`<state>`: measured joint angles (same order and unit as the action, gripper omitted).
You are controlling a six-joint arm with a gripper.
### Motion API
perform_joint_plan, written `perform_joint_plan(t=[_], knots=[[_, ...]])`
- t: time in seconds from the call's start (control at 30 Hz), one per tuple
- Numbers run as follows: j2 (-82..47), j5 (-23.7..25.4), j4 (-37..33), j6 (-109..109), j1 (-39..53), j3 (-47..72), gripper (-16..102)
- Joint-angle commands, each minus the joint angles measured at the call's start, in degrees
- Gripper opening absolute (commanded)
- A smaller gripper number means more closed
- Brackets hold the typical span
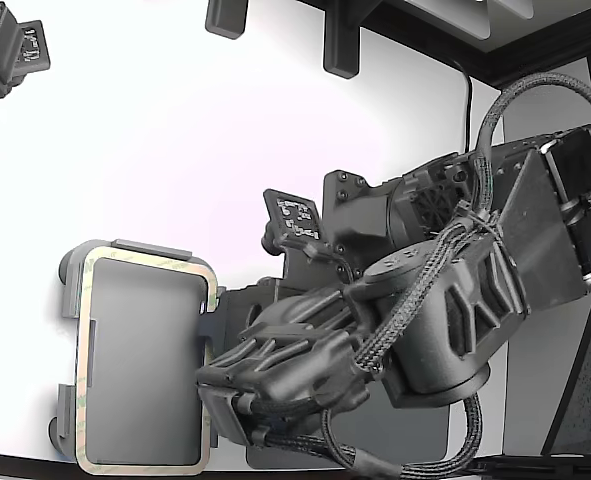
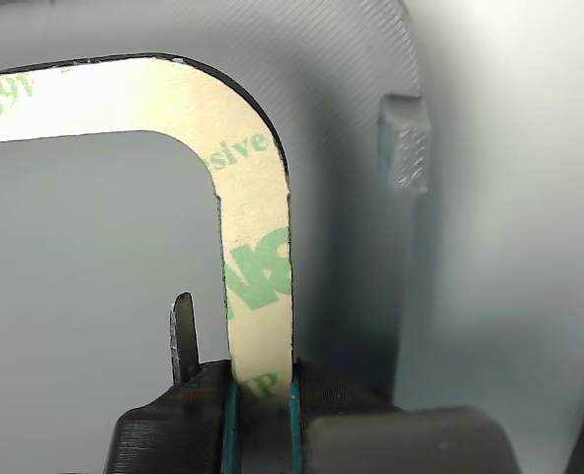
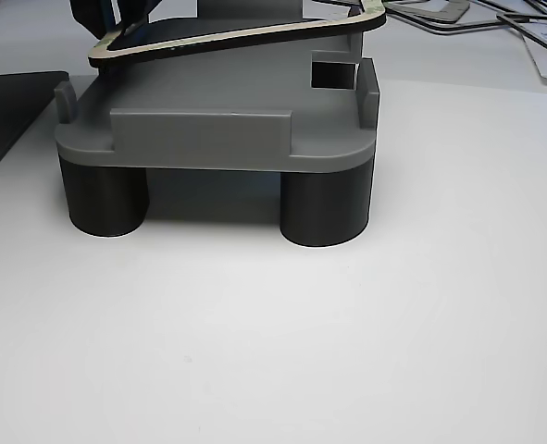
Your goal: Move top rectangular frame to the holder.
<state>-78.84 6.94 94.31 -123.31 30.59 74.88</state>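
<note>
The top rectangular frame (image 1: 145,262), thin and pale beige-green, lies over the holder (image 1: 70,290) at the lower part of the exterior view's left. My gripper (image 1: 213,388) is shut on the frame's long side nearest the arm. The wrist view shows the frame's band with green print (image 2: 257,227) clamped between my blue-padded jaws (image 2: 262,407), over the light grey holder plate (image 2: 94,296) and one raised tab (image 2: 403,143). In the other view the frame (image 3: 245,37) is tilted, apart from the holder (image 3: 208,139), higher at that view's right end.
The holder stands on dark round legs (image 3: 324,208). A darker flat mat (image 1: 415,430) lies under my arm and shows in the other view (image 3: 5,111). A second arm (image 1: 5,60) sits top left. Loose frames (image 3: 532,37) lie behind.
</note>
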Motion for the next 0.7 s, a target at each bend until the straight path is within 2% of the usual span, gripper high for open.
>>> perform_joint_plan(t=[0.0,0.67], knots=[[-1.85,-0.09,0.53,0.26,-1.05,-0.62,-11],[-1.32,-0.62,-0.44,-0.44,-1.41,0.88,-11]])
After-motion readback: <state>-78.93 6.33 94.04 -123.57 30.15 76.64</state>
